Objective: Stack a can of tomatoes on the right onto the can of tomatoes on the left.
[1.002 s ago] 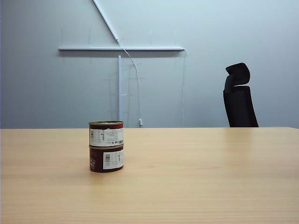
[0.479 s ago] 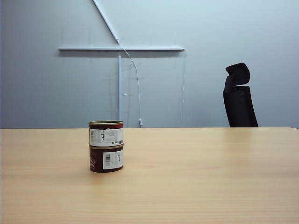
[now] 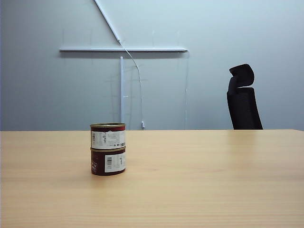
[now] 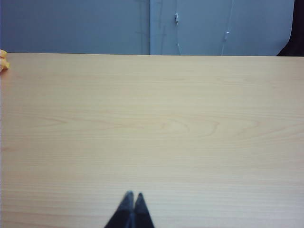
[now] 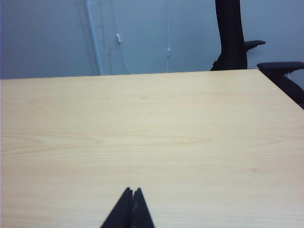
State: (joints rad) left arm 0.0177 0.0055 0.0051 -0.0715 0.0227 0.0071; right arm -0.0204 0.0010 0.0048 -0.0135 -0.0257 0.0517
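Two cans of tomatoes stand stacked left of the table's middle in the exterior view: the upper can (image 3: 108,136) sits upright and squarely on the lower can (image 3: 108,162). Both are dark red with white labels. Neither arm shows in the exterior view. My left gripper (image 4: 132,195) is shut over bare wood, holding nothing. My right gripper (image 5: 132,191) is shut too, also empty, above bare tabletop. No can appears in either wrist view.
The light wooden table (image 3: 199,175) fills the lower half of the exterior view. A black office chair (image 3: 242,98) stands behind its far right edge, its armrest (image 5: 280,66) showing in the right wrist view. A small yellow object (image 4: 3,61) sits at the table's edge in the left wrist view.
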